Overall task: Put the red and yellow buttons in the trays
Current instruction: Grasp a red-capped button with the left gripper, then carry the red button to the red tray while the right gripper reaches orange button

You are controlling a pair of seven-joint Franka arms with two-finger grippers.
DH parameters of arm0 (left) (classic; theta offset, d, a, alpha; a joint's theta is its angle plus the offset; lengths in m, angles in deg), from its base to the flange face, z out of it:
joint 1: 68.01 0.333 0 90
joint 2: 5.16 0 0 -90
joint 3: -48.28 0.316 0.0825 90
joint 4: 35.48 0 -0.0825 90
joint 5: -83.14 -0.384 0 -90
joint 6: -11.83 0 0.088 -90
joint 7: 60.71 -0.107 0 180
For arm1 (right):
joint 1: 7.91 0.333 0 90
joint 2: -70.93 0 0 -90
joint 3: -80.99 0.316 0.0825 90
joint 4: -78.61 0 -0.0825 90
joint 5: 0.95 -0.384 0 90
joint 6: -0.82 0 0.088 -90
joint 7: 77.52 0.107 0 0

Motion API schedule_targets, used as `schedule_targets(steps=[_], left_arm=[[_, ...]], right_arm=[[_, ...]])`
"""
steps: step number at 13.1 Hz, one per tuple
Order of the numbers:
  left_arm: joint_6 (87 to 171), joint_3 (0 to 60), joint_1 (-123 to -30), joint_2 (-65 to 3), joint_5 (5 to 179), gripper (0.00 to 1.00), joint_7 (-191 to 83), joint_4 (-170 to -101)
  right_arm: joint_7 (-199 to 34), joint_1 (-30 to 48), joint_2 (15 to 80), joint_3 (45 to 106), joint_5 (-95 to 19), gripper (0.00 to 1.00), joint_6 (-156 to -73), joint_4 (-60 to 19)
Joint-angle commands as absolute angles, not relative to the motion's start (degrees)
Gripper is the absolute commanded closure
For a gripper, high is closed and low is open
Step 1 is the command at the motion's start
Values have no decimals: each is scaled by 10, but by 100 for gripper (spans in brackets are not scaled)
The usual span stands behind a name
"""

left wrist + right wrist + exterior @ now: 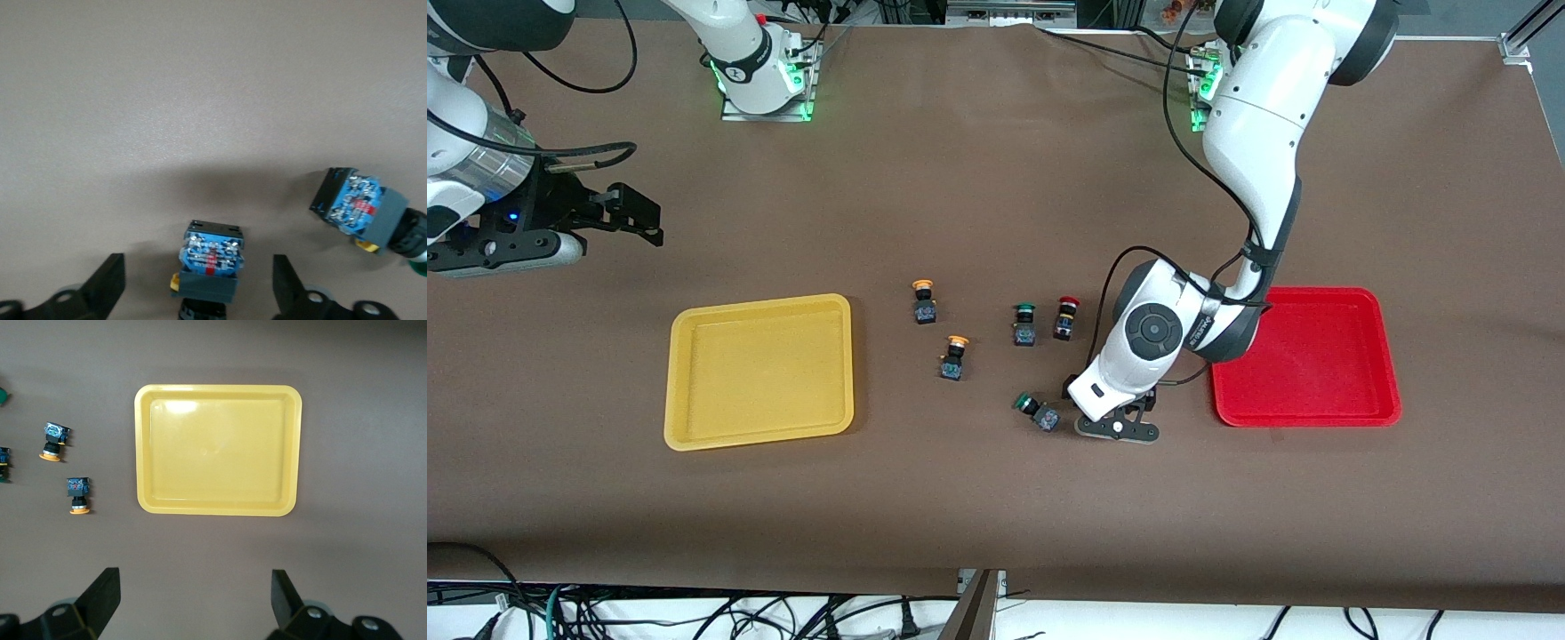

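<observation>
My left gripper is low over the table beside the red tray. It is open, with one finger on each side of a grey-bodied button that lies on the cloth; its cap is hidden. A red button stands a little farther from the front camera. Two yellow buttons stand between the trays and show in the right wrist view. My right gripper waits open and empty above the yellow tray.
One green button lies tipped over right beside my left gripper. Another green button stands next to the red button. Both trays hold nothing. Brown cloth covers the table.
</observation>
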State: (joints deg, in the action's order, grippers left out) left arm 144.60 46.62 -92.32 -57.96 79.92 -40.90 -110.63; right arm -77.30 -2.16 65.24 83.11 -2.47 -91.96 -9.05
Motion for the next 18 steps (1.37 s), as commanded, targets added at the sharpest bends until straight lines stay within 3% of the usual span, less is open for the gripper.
schedule_targets(steps=[1, 2, 3, 7, 11, 15, 18], left_arm=[[1448, 472, -928, -586, 773, 72, -416, -1097], [1448, 472, -928, -586, 772, 95, -416, -1098], [1449, 472, -928, -586, 772, 100, -416, -1098], [1425, 471, -911, -569, 772, 100, -430, -1099], [1309, 471, -842, -494, 780, 100, -556, -1118], [1300, 469, -750, -388, 791, 100, -673, -1233], [1308, 467, -652, -367, 835, 100, -768, -1294]], right_arm=[[-766, -7, 647, 831, -33, 0, -918, -76], [-767, 1, 646, 831, -32, 0, -921, -75], [-767, 11, 644, 831, -25, 0, -922, -75], [-767, 20, 621, 830, -29, 0, -954, -74], [-773, 29, 587, 830, -22, 0, -955, -78], [-776, 54, 520, 831, -19, 0, -963, -74], [-727, 94, 493, 832, -36, 0, -1005, -81]])
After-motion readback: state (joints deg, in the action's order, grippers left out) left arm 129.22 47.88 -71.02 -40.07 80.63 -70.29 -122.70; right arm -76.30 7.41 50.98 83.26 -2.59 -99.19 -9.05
